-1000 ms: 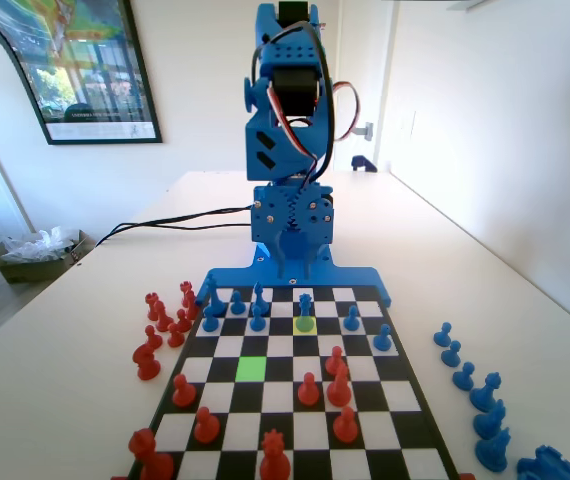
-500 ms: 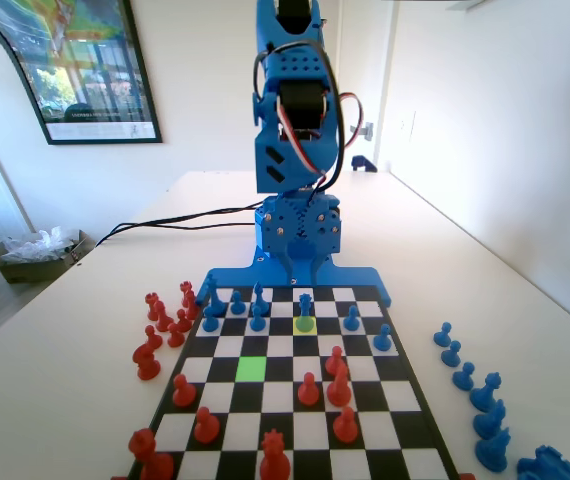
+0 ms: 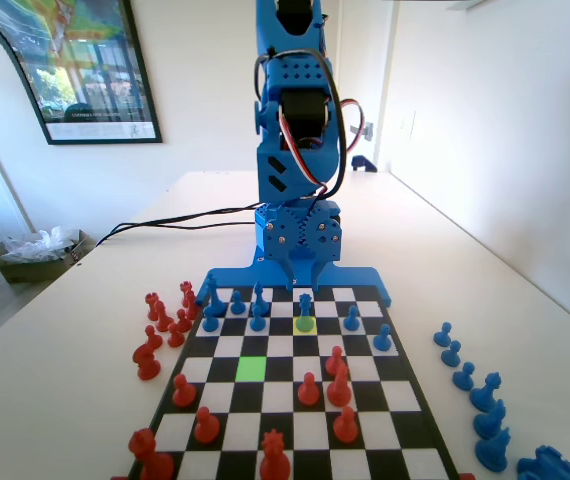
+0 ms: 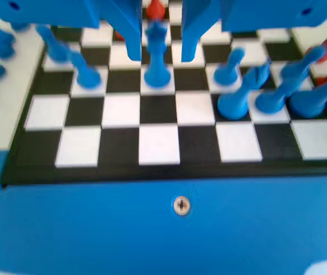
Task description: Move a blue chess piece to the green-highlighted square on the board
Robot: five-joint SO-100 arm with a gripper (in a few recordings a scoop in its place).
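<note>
Looking along the fixed view: blue two-finger gripper poised low at the far end of the black-and-white chequered board, slender blue plastic chess piece just below and in front of it, upright on the paler yellow-green square; bright green-highlighted square nearer the camera, to the left. Turning to the wrist view: jaws parted and empty, straddling the upright piece from above, not touching. White table, framed picture beyond.
</note>
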